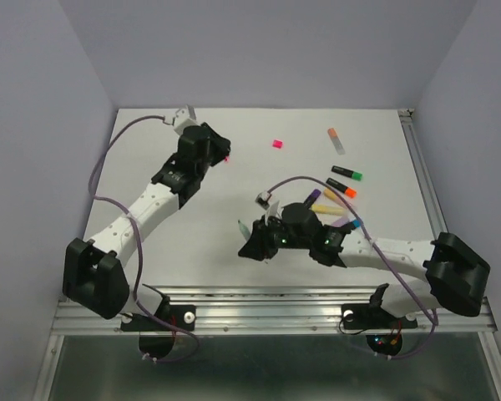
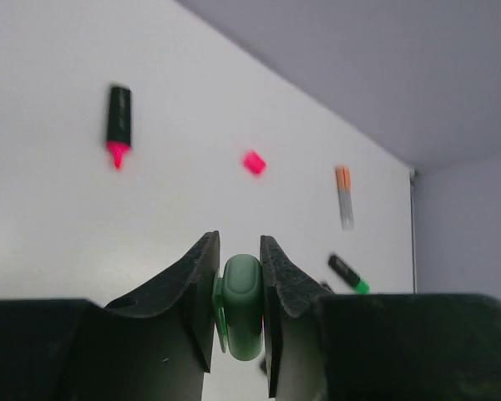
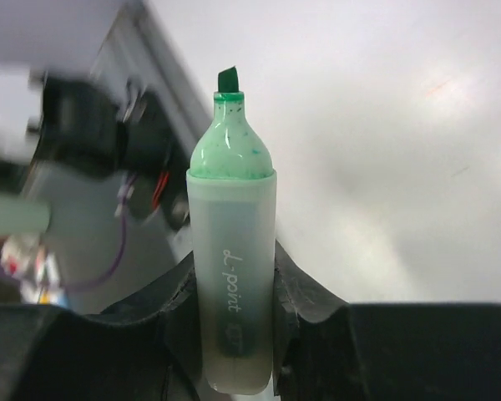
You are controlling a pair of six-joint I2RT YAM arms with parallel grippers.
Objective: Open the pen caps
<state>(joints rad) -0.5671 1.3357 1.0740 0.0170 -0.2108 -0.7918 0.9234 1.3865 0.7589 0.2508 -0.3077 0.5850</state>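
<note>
My left gripper (image 2: 239, 244) pinches the green cap (image 2: 242, 305), low in the middle of its wrist frame. My right gripper (image 3: 232, 263) clamps the pale green pen (image 3: 231, 200), tip bare, so that one is open. The pink cap (image 2: 254, 162) lies loose near the black pen (image 2: 118, 121). The other pens (image 1: 347, 174), at right in the overhead frame, look capped and remain to do.

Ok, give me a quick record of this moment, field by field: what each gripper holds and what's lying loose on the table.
left gripper: shut on green cap
right gripper: shut on pale green pen, tip bare
loose cap: pink cap
loose, uncapped: black pen with pink tip showing
also loose: orange-ended grey pen
</note>
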